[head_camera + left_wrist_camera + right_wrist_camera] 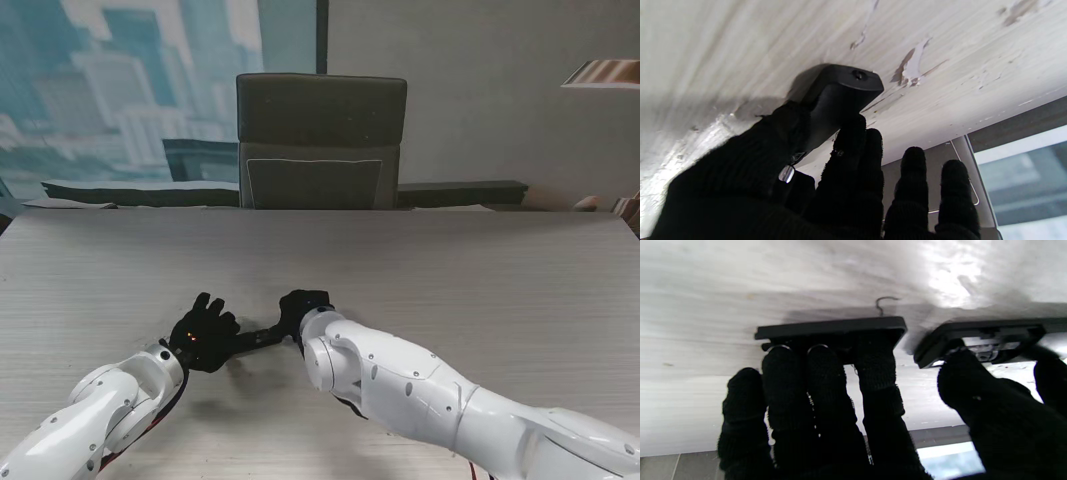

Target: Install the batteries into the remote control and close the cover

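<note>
The black remote control (256,338) lies on the table between my two gloved hands. My left hand (205,335) is part open around one end of the remote (843,88), thumb on one side and fingers on the other. The remote's battery compartment (990,338) is open, with metal showing inside; I cannot tell whether batteries are in it. Beside it lies the flat black battery cover (830,327) on the table. My right hand (303,306) has its fingertips (873,360) pressed on the cover, and its thumb (960,386) touches the remote's open end.
The pale wood table (480,290) has scuffed, chipped patches (912,66) near the remote. A dark office chair (320,140) stands behind the far edge. My right forearm (430,385) crosses the near middle of the table.
</note>
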`<control>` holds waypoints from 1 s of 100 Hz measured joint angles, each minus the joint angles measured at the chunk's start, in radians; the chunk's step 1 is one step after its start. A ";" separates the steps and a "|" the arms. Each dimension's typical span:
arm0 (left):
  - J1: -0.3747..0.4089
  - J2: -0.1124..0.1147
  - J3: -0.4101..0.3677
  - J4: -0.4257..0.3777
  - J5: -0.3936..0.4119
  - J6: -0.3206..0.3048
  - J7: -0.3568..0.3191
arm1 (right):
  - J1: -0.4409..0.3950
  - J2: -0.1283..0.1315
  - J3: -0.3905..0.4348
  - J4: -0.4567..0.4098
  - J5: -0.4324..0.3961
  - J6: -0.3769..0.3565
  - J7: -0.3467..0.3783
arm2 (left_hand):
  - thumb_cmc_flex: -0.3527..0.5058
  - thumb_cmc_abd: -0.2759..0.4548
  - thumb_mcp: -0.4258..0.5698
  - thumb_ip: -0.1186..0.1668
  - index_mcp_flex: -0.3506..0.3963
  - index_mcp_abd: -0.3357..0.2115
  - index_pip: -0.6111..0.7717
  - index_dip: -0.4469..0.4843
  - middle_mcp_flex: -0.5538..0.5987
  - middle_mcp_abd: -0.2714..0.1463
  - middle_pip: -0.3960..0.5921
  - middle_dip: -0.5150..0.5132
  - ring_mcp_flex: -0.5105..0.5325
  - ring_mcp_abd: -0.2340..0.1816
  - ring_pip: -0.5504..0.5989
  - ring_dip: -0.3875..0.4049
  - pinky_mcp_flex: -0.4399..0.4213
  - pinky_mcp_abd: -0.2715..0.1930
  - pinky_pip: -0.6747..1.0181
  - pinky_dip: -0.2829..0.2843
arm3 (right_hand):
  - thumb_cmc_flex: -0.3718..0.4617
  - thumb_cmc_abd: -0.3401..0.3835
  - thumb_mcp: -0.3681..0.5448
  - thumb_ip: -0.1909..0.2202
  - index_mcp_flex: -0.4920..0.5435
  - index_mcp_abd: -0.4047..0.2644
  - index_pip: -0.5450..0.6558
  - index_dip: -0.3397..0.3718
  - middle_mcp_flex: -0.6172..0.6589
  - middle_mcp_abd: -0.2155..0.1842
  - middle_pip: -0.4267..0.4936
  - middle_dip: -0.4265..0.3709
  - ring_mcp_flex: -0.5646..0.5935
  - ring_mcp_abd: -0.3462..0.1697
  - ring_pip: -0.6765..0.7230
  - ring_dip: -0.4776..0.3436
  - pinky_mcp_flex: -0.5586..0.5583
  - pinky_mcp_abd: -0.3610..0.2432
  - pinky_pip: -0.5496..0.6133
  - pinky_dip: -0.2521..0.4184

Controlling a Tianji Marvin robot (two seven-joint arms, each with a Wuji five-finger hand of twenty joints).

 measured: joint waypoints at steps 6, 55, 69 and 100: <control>0.000 0.000 0.000 0.000 0.000 0.000 -0.001 | -0.013 0.012 0.018 -0.014 -0.002 -0.011 -0.010 | 0.000 0.000 0.000 0.000 0.000 0.000 0.000 0.000 0.000 0.000 0.000 0.000 0.000 0.000 0.000 0.000 0.000 0.000 0.000 0.000 | -0.002 0.000 0.007 0.013 -0.004 0.000 -0.052 0.000 -0.006 0.000 -0.003 -0.003 -0.001 -0.001 -0.005 -0.001 -0.006 0.000 0.000 0.000; 0.000 0.000 0.000 0.000 -0.001 0.000 0.001 | -0.089 0.103 0.131 -0.153 -0.139 -0.204 -0.065 | 0.000 0.000 0.000 0.000 0.000 0.000 0.000 0.000 0.000 0.000 0.000 0.000 0.000 0.000 0.000 0.000 0.000 0.000 0.000 0.000 | 0.078 -0.191 0.123 0.024 -0.280 -0.013 -0.239 -0.105 -0.188 -0.013 -0.074 -0.041 -0.117 -0.048 -0.148 -0.015 -0.067 -0.016 -0.040 -0.046; 0.000 0.000 0.000 0.001 -0.001 0.000 0.001 | -0.086 0.130 0.132 -0.157 -0.158 -0.253 -0.031 | 0.000 0.000 0.000 0.000 0.000 0.000 0.000 0.000 0.000 0.000 0.000 0.000 0.000 0.000 0.000 0.000 0.000 0.000 0.000 0.000 | 0.148 -0.302 0.197 0.024 -0.383 -0.039 -0.249 -0.103 -0.323 -0.019 -0.136 -0.056 -0.182 -0.081 -0.247 -0.052 -0.095 -0.029 -0.102 -0.083; 0.000 0.000 0.000 0.000 -0.002 0.000 -0.003 | -0.064 0.166 0.108 -0.113 -0.224 -0.373 -0.026 | 0.000 0.000 0.000 0.000 0.000 0.000 0.000 0.000 0.000 0.000 0.000 0.000 0.000 0.000 0.000 0.000 0.000 0.000 0.000 0.000 | 0.170 -0.420 0.227 0.006 -0.623 -0.119 -0.254 -0.092 -0.564 -0.049 -0.223 -0.086 -0.314 -0.162 -0.525 -0.141 -0.140 -0.063 -0.215 -0.170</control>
